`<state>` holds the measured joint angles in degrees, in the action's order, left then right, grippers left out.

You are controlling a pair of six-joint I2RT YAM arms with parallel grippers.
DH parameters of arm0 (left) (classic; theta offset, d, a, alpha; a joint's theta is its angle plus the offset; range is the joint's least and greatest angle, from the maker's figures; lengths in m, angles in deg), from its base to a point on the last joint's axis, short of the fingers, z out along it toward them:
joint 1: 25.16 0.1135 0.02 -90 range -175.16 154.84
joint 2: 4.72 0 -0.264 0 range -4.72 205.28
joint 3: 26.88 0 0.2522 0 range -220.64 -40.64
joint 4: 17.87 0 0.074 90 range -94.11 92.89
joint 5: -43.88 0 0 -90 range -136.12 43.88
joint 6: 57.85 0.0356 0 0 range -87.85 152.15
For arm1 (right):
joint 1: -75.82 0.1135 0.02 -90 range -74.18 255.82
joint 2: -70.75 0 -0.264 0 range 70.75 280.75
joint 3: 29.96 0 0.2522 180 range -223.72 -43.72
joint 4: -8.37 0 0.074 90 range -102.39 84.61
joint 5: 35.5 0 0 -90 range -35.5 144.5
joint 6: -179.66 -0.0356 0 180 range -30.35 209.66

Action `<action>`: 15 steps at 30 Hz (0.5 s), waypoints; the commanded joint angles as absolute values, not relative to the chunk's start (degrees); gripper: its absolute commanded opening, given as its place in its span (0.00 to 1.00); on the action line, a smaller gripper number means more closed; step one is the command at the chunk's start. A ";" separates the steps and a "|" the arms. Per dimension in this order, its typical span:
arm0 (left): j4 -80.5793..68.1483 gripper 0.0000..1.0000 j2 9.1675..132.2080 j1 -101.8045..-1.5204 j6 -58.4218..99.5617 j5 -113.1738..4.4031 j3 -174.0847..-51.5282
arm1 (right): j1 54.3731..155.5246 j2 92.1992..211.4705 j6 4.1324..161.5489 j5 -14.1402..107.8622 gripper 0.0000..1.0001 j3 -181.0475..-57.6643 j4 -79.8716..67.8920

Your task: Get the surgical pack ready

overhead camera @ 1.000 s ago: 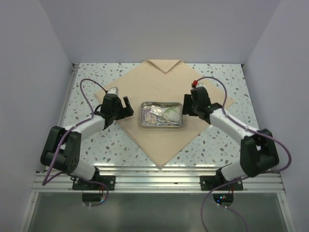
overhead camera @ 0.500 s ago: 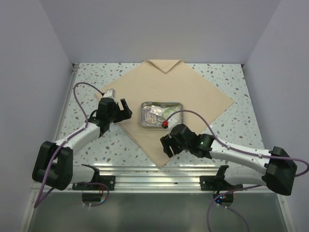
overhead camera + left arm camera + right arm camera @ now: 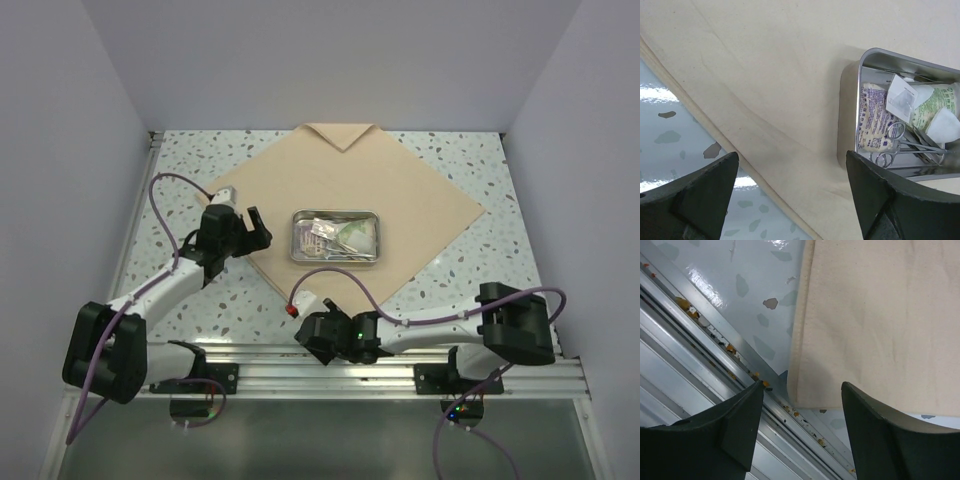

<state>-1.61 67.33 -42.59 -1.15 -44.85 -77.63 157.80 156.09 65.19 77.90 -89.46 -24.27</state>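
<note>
At the near edge of the table (image 3: 230,300), just past the aluminium rail (image 3: 700,355), the right gripper (image 3: 801,390) hung low over the near corner of the tan cloth (image 3: 330,180). Its 2 fingers (image 3: 735,425) stood apart, released and clasping nothing. In the right wrist view that corner lay flat on the table below the gap, and the cloth's hemmed edge ran away from it toward the far side. Whether the fingertips touched the fabric could not be told.

The cloth lay spread as a diamond over the middle of the table, with 1 corner toward each edge.

Farther in, toward the table's left edge, the left gripper (image 3: 258,228) hovered over the cloth's near-left edge. Its jaws were wide and empty. The left wrist view showed the cloth's edge crossing diagonally under the gap, with speckled table under 1 finger.

The steel tray (image 3: 294,238) sat on the centre of the cloth, well beyond the right gripper and near the left gripper but apart from it. Inside lay printed packets (image 3: 872,120) and ring-handled instruments (image 3: 900,145).

Near the table's far edge, the cloth's far corner was folded back on itself.
</note>
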 commanded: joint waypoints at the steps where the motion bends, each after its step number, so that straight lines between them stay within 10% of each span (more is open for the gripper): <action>1: -0.95 0.92 65.68 -42.92 -0.11 -44.46 -77.46 | 158.53 159.25 63.20 84.99 0.67 -93.38 -25.34; 15: -1.12 0.92 66.56 -42.92 0.60 -43.84 -77.73 | 158.44 165.85 60.65 87.55 0.49 -95.57 -26.49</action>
<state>-1.37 66.98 -42.59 -1.08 -44.50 -77.54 158.39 164.49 62.85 84.92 -93.46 -25.23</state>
